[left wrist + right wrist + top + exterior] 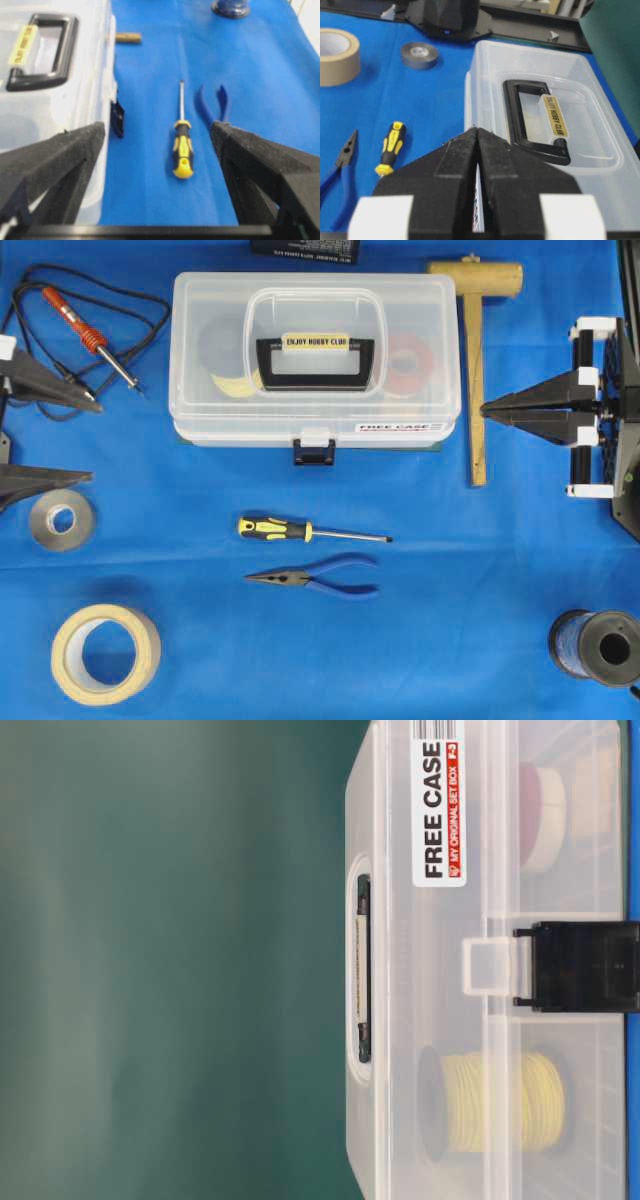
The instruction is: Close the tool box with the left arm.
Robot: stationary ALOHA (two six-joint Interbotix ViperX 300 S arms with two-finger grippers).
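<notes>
The clear tool box (315,360) stands at the back middle of the blue cloth with its lid down on the base. Its black handle (315,362) with the yellow label lies flat on the lid, and its black latch (313,451) sits at the front edge. The box also shows in the table-level view (480,1020), the left wrist view (50,100) and the right wrist view (540,125). My left gripper (95,440) is open wide and empty, left of the box and clear of it (157,127). My right gripper (484,412) is shut and empty, just right of the box (477,131).
A wooden mallet (476,360) lies under the right gripper's tips. A soldering iron (90,335), grey tape roll (62,519) and masking tape roll (105,653) lie at the left. A screwdriver (300,531) and pliers (320,578) lie in front of the box. A wire spool (597,647) stands front right.
</notes>
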